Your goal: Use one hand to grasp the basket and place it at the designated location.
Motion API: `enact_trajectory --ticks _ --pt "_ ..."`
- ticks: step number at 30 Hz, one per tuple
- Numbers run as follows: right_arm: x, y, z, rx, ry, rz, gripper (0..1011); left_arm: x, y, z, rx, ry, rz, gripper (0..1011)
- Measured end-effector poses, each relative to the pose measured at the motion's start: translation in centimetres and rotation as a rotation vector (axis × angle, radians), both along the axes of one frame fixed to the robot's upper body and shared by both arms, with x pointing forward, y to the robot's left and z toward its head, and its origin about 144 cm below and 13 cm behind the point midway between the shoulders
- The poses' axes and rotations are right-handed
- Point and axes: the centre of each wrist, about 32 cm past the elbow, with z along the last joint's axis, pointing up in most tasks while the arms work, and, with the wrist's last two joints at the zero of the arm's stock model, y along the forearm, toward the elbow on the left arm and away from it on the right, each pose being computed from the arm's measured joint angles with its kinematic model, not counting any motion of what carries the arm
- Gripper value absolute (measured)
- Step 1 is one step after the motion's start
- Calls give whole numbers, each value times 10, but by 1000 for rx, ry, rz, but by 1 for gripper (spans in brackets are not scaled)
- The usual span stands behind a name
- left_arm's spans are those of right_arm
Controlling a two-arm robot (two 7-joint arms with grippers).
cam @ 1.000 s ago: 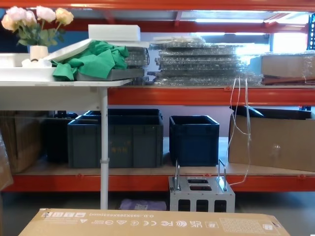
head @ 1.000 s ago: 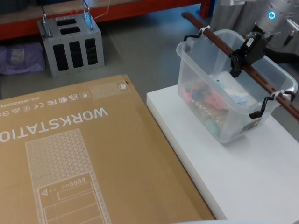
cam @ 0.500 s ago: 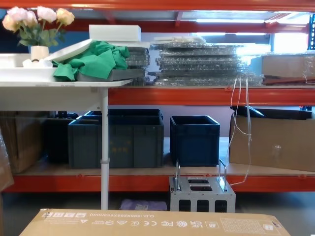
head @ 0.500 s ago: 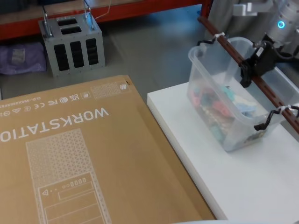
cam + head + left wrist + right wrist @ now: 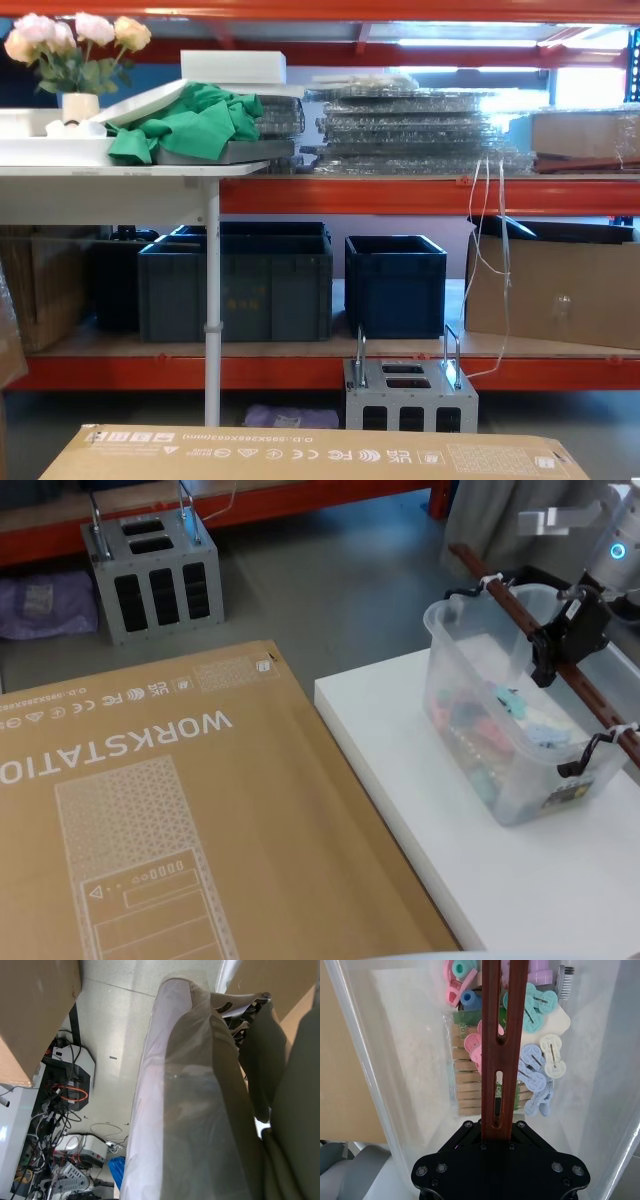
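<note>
The basket (image 5: 470,680) is a translucent milky-white tub at the far right of the head view, over the back of a white platform (image 5: 440,860). A dark reddish-brown bar handle (image 5: 505,605) runs along its top, tied on with white zip ties. My right gripper (image 5: 556,652) is shut on the middle of that bar. In the right wrist view the black gripper (image 5: 500,1132) clamps the handle (image 5: 500,1035), and below it the basket (image 5: 395,1060) holds wooden clothespins and pastel plastic clips. I cannot tell whether the tub's bottom touches the platform.
A large cardboard box (image 5: 170,820) printed WORKSTATION lies left of the platform. A grey metal box (image 5: 150,570) stands on the floor behind it. In the chest view, dark blue crates (image 5: 240,280) and a cardboard box (image 5: 550,290) sit on the rack's low shelf.
My right gripper has carried the basket by its handle to the right, toward the right edge of the head view. The boxes and shelves have not moved.
</note>
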Motion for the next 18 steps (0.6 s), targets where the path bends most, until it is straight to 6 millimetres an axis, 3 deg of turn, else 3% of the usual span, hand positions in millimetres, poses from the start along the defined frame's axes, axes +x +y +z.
enact_trajectory --ticks 18 --pt "-2 0 -3 2 7 5 0 0 0 0 0 0 0 0"
